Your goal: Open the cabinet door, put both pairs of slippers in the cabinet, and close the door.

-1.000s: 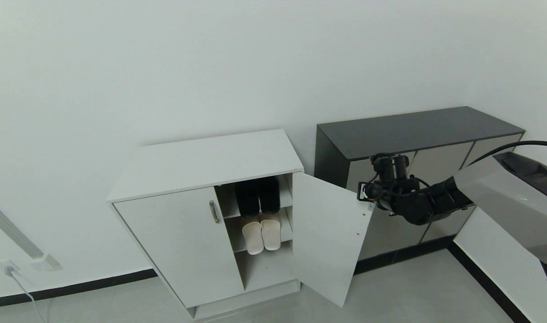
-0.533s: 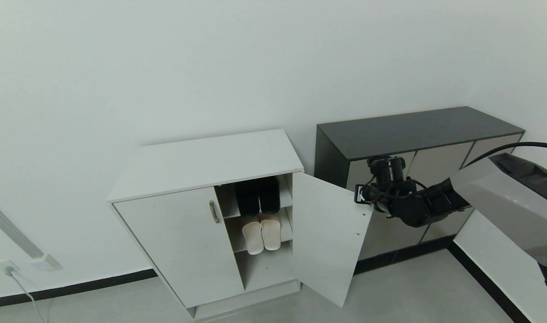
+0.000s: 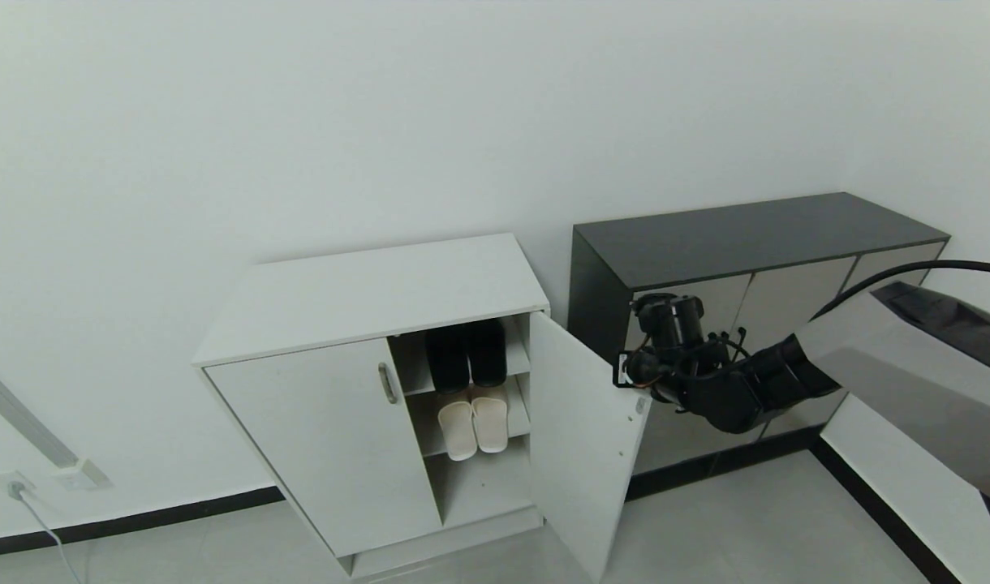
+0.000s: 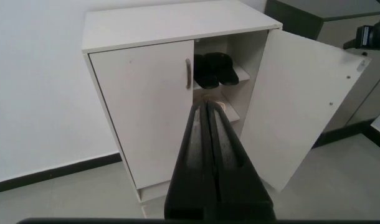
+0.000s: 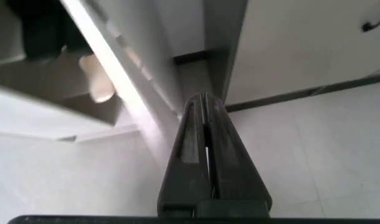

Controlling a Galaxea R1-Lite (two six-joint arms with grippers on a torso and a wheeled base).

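The white cabinet (image 3: pixel 365 300) stands against the wall at about 7 o'clock from the middle of the head view. Its left door (image 3: pixel 324 446) is closed, with a small metal handle (image 3: pixel 388 383) at its inner edge. The right door (image 3: pixel 584 438) hangs partly open, its free edge swung out toward 5 o'clock. In the gap between the doors, the black slippers (image 3: pixel 467 355) sit on the upper shelf. The white slippers (image 3: pixel 472 423) sit on the shelf directly below, at their 6 o'clock, toes outward.

The right gripper (image 3: pixel 627 380) is at 3 o'clock of the open door, close to the top of its free edge, with its jaws pressed together. Whether it touches the panel cannot be told. The door leaf stands between it and the shelves. The left gripper (image 4: pixel 209 124) hangs in front of the cabinet, pointing at the opening, its jaws also pressed together and holding nothing.

A dark-topped sideboard (image 3: pixel 746 235) with pale grey fronts stands at the cabinet's 3 o'clock, just beside it. The wall (image 3: pixel 381 122) is plain white, with a black skirting (image 3: pixel 138 519) along its foot above a pale grey floor (image 3: pixel 746 527). At 9 o'clock of the cabinet, well apart, a socket (image 3: pixel 12 487) holds a plugged-in cable (image 3: pixel 49 531), with a slanted strip of trunking (image 3: pixel 24 422) above it.
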